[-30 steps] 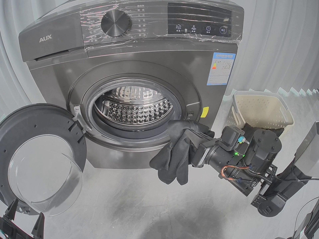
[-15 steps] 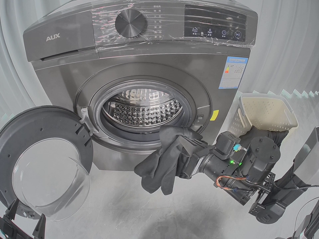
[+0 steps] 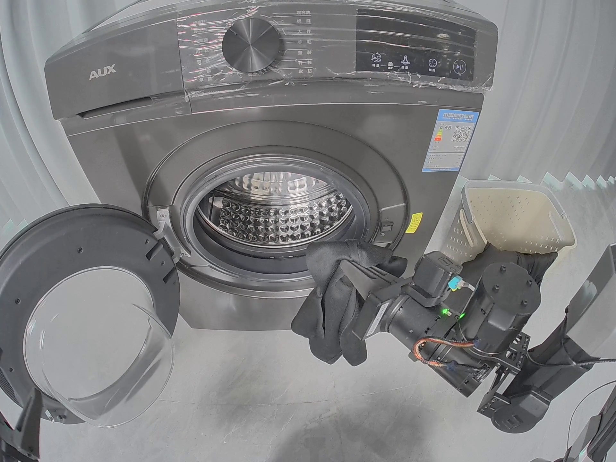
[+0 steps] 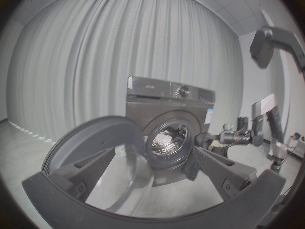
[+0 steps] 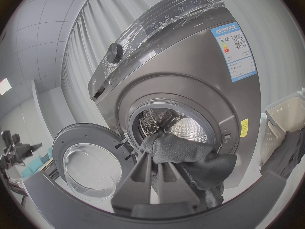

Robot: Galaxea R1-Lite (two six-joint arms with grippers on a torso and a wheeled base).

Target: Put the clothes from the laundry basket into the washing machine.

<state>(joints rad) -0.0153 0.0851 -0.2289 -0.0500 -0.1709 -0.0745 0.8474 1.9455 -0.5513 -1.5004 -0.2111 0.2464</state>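
Black garment [image 3: 330, 316] hangs from the right jaws, which are clamped on its top fold just in front of the washer's [image 3: 115, 136] opening at the lower right, outside the drum [image 3: 276, 219]. Its tail droops below the rim, so lifting first and pushing deep before release should keep it off the lip. Left jaws sit parted and empty near the open door [image 3: 83, 245], left. More dark cloth lies in the basket [image 3: 513, 216], right.

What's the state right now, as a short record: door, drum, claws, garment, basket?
washer door: swung fully open
drum: no clothes visible inside
right claw: shut on black garment, before the drum's lower right rim
black garment: hanging from the claw, outside drum
left claw: open, low near the washer door
laundry basket: right of the washer, dark clothing draped over its front edge
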